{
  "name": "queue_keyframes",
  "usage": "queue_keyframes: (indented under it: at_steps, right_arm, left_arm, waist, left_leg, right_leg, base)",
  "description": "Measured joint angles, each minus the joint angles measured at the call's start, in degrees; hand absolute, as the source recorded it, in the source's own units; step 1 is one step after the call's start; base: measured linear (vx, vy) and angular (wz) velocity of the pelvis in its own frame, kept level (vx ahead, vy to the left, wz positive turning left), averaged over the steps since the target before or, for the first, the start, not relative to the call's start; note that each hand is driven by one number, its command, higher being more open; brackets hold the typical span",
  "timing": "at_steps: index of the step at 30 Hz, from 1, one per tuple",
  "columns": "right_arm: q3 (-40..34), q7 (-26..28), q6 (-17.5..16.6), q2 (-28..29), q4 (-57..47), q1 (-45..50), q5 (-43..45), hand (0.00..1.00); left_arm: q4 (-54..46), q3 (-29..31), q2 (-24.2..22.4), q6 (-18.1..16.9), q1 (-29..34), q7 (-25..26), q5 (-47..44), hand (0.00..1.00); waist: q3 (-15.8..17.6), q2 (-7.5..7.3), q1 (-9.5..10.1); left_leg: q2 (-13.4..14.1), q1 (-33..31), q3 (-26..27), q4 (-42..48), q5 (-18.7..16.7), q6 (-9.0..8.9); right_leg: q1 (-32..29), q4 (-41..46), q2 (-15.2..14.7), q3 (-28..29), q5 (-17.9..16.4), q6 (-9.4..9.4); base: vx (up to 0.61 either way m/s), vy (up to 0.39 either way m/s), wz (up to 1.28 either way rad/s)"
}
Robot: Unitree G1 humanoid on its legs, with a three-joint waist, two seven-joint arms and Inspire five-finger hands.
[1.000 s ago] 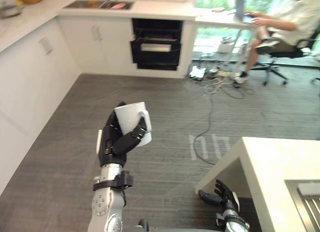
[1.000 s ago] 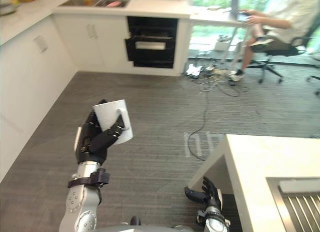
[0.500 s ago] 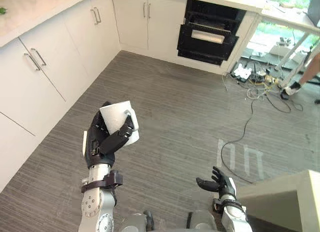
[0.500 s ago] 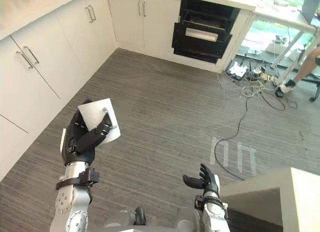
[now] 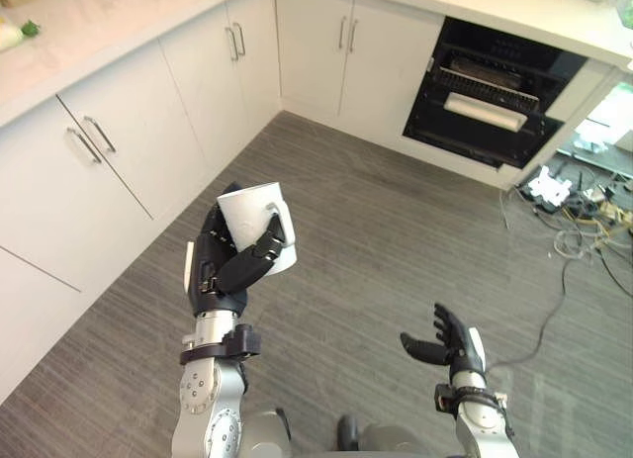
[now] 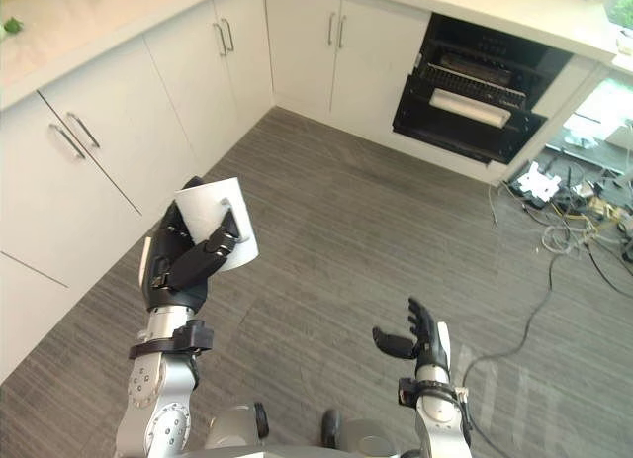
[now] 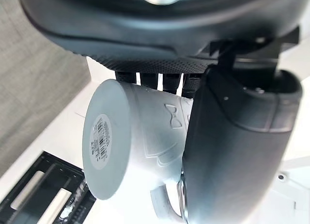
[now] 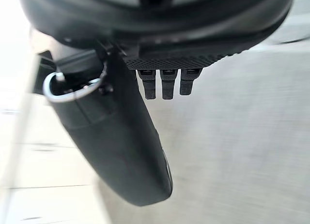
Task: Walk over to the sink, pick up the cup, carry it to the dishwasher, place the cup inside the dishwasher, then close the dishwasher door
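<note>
Since the earlier frames the head camera has swung: the table edge seen half a second ago is out of frame, and the dishwasher (image 5: 495, 102) now sits at upper right instead of upper centre. The cup and both hands keep the same arrangement as before.

1. Floor (image 5: 396, 240): grey wood-grain planks across the middle of the scene.
2. Cabinets (image 5: 129, 151): white doors with bar handles, running along the left side and the far wall under a pale countertop (image 5: 89, 33).
3. Dishwasher: set in the far cabinet run, dark interior exposed, racks visible.
4. Cables (image 5: 584, 230): a loose tangle on the floor right of the dishwasher.
5. Left hand (image 5: 223, 270): raised above the floor, well short of the dishwasher, fingers and thumb wrapped round the cup (image 5: 252, 216).
6. Cup: white, roughly upright; the stickered base faces the left wrist camera.
7. Right hand (image 6: 420, 339): low at right, fingers spread, holding nothing.
</note>
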Motion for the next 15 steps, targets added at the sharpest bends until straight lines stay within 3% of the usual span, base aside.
queue_keyframes:
  at_steps: [1, 2, 3, 4, 5, 6, 8, 9, 10, 11, 12, 13, 15]
  right_arm:
    - [-0.2, -0.1, -0.2, -0.3, 0.7, -1.3, 0.0, 0.9]
    - [-0.6, -0.2, -0.6, -0.9, 2.3, -3.0, 0.0, 0.9]
    - [-1.0, -0.2, -0.9, -1.6, 4.9, -4.7, 0.1, 0.9]
    - [-1.0, -0.2, -0.8, -1.9, 6.4, -5.4, 0.1, 0.9]
    - [-0.9, -0.1, -0.5, -1.8, 9.2, -5.9, 0.5, 0.9]
    - [-0.7, 0.0, 0.2, -1.4, 11.2, -5.9, 1.0, 0.9]
    - [-0.7, 0.1, 0.5, -1.0, 11.8, -4.3, 1.1, 0.9]
    - [-0.8, 0.2, 1.0, -0.1, 12.3, -3.1, 1.3, 0.9]
    - [-1.0, 0.3, 1.1, 0.2, 12.6, -3.1, 1.3, 0.9]
    - [-1.8, 0.4, 1.3, 1.5, 12.7, -3.0, 1.4, 0.9]
    - [-2.1, 0.4, 1.4, 2.3, 12.7, -2.8, 1.6, 0.9]
    - [-2.0, 0.4, 1.4, 3.1, 12.3, -2.1, 1.6, 0.9]
    - [-1.9, 0.6, 1.4, 4.2, 10.6, -0.7, 1.5, 0.9]
  left_arm:
    - [0.0, 0.0, 0.1, 0.0, -0.3, -0.6, 0.0, 0.3]
    - [0.0, 0.0, 0.1, 0.0, -0.8, -0.8, 0.0, 0.3]
    - [-0.1, 0.1, 0.0, -0.2, -0.9, -0.8, 0.1, 0.3]
    - [-0.3, 0.3, 0.0, -0.3, -0.9, -0.8, 0.1, 0.3]
    - [-0.2, 0.5, 0.1, -0.5, -1.1, -0.5, 0.2, 0.3]
    - [-0.1, 0.8, 0.5, -0.5, -1.6, 0.0, 0.2, 0.3]
    - [-0.2, 0.6, 0.8, -0.5, -2.3, 0.3, 0.4, 0.3]
    - [-0.3, 0.3, 1.4, -0.4, -2.2, 1.0, 0.5, 0.3]
    - [-0.3, 0.2, 2.0, -0.4, -2.3, 1.1, 0.5, 0.3]
    - [-0.3, -0.4, 3.4, -0.2, -2.4, 1.2, 0.6, 0.3]
    - [-0.3, -0.9, 4.5, -0.2, -2.5, 1.2, 0.6, 0.3]
    - [-0.3, -2.0, 5.1, -0.1, -2.5, 1.2, 0.7, 0.3]
    - [-2.0, -4.5, 4.5, -0.1, -2.5, 1.2, 1.1, 0.3]
  waist:
    - [0.4, -0.67, 0.26]
    - [0.5, -1.24, 0.28]
    - [0.2, -0.77, 0.5]
    - [0.0, -0.47, 0.86]
    - [-0.3, -0.54, 1.57]
    - [-0.5, -1.67, 1.45]
    - [-0.6, -2.07, 1.45]
    - [-0.7, -2.54, 1.49]
    - [-0.7, -2.84, 1.37]
    - [-0.4, -3.6, 0.77]
    - [-0.3, -4.0, 0.14]
    - [-0.4, -4.29, -0.38]
    - [-0.4, -4.04, -0.78]
  left_leg:
    - [-1.2, -1.7, 0.4, -5.5, -0.2, 0.32]
    - [-3.8, -4.0, -0.8, -15.1, 0.8, -0.72]
    - [-6.0, -5.1, -3.8, -26.8, 3.9, -1.74]
    - [-6.4, -5.1, -5.1, -32.9, 6.4, -2.08]
    - [-7.4, -3.5, -5.1, -34.3, 15.7, -1.09]
    - [-8.7, -4.0, -4.2, -31.3, 13.9, 1.26]
    - [-9.1, -5.3, -3.6, -26.4, 10.2, 3.41]
    - [-9.3, -3.9, -2.3, -24.1, 6.2, 4.12]
    - [-9.6, -2.6, -1.9, -24.4, 5.2, 4.39]
    - [-10.8, 1.0, -1.4, -26.5, 3.8, 4.72]
    - [-11.4, 3.3, -1.4, -28.1, 3.4, 4.8]
    - [-12.0, 8.3, -1.4, -31.2, 2.4, 5.02]
    - [-11.7, 17.0, -1.1, -36.7, 0.7, 5.37]
  right_leg:
    - [2.4, -1.2, -1.6, 0.6, -1.0, 0.08]
    - [4.6, -1.9, -3.8, 1.3, -2.7, 1.28]
    - [5.9, -1.9, -5.3, 2.3, -4.5, 2.11]
    - [6.5, -1.9, -5.8, 3.2, -5.6, 3.02]
    - [8.5, -2.0, -7.6, 5.2, -7.9, 4.63]
    - [8.8, -1.3, -9.4, 6.3, -7.6, 4.78]
    - [8.1, 1.7, -10.4, 7.9, -7.0, 5.84]
    - [5.8, 9.5, -10.9, 9.7, -6.1, 8.32]
    - [4.0, 14.3, -11.2, 9.8, -5.1, 11.14]
    - [-1.2, 26.9, -11.9, 9.9, -0.1, 19.51]
    - [-4.1, 33.7, -12.1, 10.0, 2.6, 19.8]
    - [-9.4, 45.3, -11.6, 9.4, 1.8, 18.25]
    - [-17.3, 53.1, -10.1, 4.5, -1.7, 12.34]
  base:
    - [0.55, 0.163, -0.25]
    - [0.53, 0.229, -0.33]
    - [0.53, 0.266, -0.4]
    - [0.55, 0.337, -0.65]
    - [0.67, 0.447, -0.54]
    - [0.69, 0.446, -0.36]
    - [0.61, 0.347, -0.1]
    - [0.6, 0.313, -0.22]
    - [0.68, 0.335, -0.24]
    - [0.42, 0.192, -0.06]
    - [0.52, 0.183, 0.02]
    - [0.41, 0.114, 0.01]
    - [0.49, 0.094, -0.06]
